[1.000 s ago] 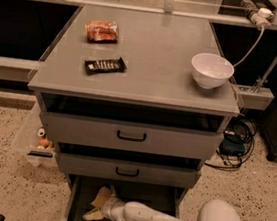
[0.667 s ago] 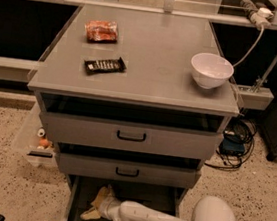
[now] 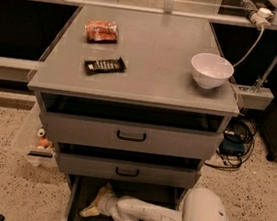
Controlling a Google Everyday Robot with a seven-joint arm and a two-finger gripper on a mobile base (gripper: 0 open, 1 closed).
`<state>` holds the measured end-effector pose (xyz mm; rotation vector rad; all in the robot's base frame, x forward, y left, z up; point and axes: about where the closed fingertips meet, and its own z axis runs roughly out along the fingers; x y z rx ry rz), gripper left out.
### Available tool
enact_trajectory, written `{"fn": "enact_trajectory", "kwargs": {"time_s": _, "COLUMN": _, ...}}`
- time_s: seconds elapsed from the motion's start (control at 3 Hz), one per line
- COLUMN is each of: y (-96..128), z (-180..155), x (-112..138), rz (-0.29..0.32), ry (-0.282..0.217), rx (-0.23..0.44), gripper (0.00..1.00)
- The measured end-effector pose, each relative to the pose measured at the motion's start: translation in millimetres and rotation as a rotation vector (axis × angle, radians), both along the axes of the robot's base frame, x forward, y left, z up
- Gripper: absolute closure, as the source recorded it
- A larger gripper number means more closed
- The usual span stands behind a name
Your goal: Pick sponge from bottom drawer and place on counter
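On the table (image 3: 160, 60), the red snack packet (image 3: 101, 30) and the black candy bar (image 3: 105, 65) lie where they were. Below them, in the open bottom drawer (image 3: 77, 203), the pincer (image 3: 101, 202) has slid a little left and lower over the last second. It now sits in the drawer's left half. Whether it has closed on the sponge I cannot tell. The white arm (image 3: 150, 216) reaches in from the right. The bowl (image 3: 211, 70) is unmoved. By my reading the grasp is still to come, with the lift to the table not yet done.
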<state>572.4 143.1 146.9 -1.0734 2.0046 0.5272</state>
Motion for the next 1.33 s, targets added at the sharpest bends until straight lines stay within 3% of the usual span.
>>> {"fn": "enact_trajectory", "kwargs": {"time_s": 0.67, "y": -21, "z": -22, "x": 14, "rz": -0.015, "ry": 0.064, "rx": -0.091, "gripper": 0.00}}
{"fn": "enact_trajectory", "kwargs": {"time_s": 1.0, "y": -21, "z": -39, "x": 16, "rz": -0.007, "ry": 0.110, "rx": -0.098, "gripper": 0.00}}
{"fn": "enact_trajectory", "kwargs": {"time_s": 1.33, "y": -21, "z": -40, "x": 17, "rz": -0.005, "ry": 0.112, "rx": -0.099, "gripper": 0.03}}
